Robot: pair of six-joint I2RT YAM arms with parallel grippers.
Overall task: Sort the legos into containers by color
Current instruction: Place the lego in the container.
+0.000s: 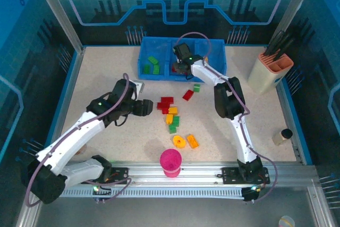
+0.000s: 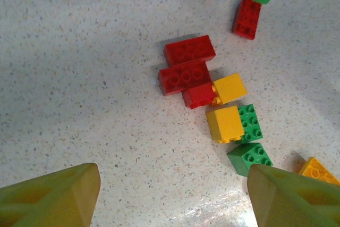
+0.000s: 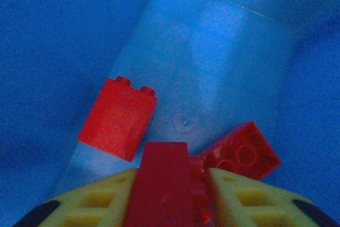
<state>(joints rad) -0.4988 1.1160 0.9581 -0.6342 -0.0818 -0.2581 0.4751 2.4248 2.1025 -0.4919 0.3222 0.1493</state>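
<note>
The right gripper (image 3: 175, 176) is down in the middle box of the blue tray (image 1: 159, 41). It squeezes a red brick (image 3: 159, 163) between its fingers. Two more red bricks (image 3: 118, 118) lie on the tray floor just past it. Green bricks (image 1: 151, 66) sit in the left box. The left gripper (image 2: 170, 200) is spread wide, holding nothing, over the middle of the table (image 1: 101, 73). It is near a pile (image 2: 186, 73) of red, yellow and green bricks. A pink cup (image 1: 170, 162) stands by the near edge.

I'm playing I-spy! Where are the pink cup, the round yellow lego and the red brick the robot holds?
pink cup (image 1: 170, 159): top external view, its open top.
round yellow lego (image 1: 179, 141): top external view, its middle.
red brick (image 3: 159, 182): right wrist view, its long upper face.
</note>
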